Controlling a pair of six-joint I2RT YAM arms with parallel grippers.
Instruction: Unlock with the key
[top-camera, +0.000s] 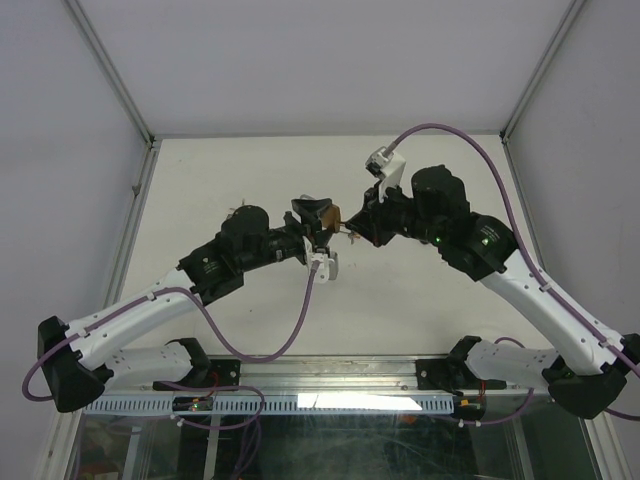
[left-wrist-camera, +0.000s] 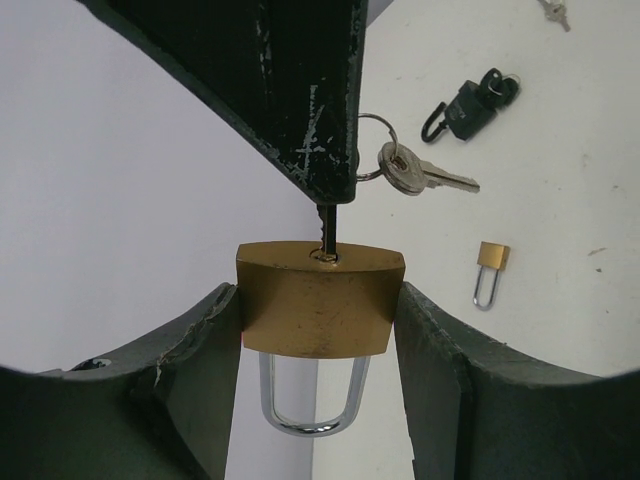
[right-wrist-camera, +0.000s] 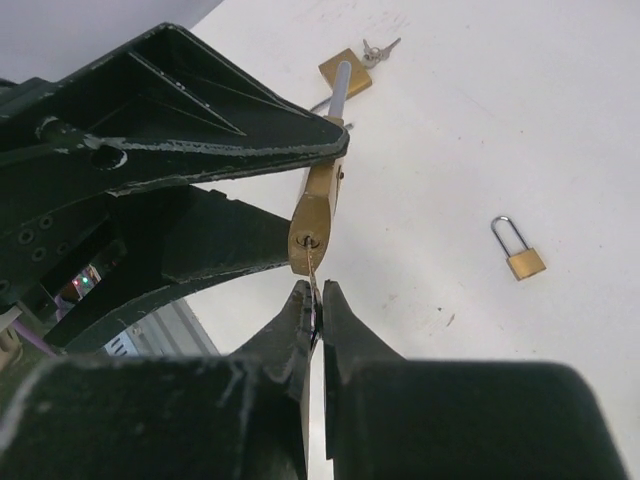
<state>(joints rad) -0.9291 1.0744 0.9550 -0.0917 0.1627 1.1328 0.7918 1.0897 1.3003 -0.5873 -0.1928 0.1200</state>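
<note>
A brass padlock (left-wrist-camera: 318, 305) with a silver shackle is clamped by its two sides between the fingers of my left gripper (left-wrist-camera: 318, 312), held up off the table. A key (left-wrist-camera: 326, 232) stands with its blade in the keyhole on the lock's bottom face. My right gripper (right-wrist-camera: 318, 300) is shut on the key's head, just short of the padlock (right-wrist-camera: 318, 215). A second key (left-wrist-camera: 425, 173) hangs from the same ring beside it. In the top view the two grippers (top-camera: 318, 225) (top-camera: 356, 232) meet over the middle of the table, with the padlock (top-camera: 333, 215) between them.
On the white table (top-camera: 250, 180) lie a black padlock (left-wrist-camera: 470, 105), a small brass padlock (left-wrist-camera: 491, 265) with a long shackle, and another brass padlock (right-wrist-camera: 345, 72) with keys (right-wrist-camera: 380, 48) beside it. White walls enclose the table on the left, back and right.
</note>
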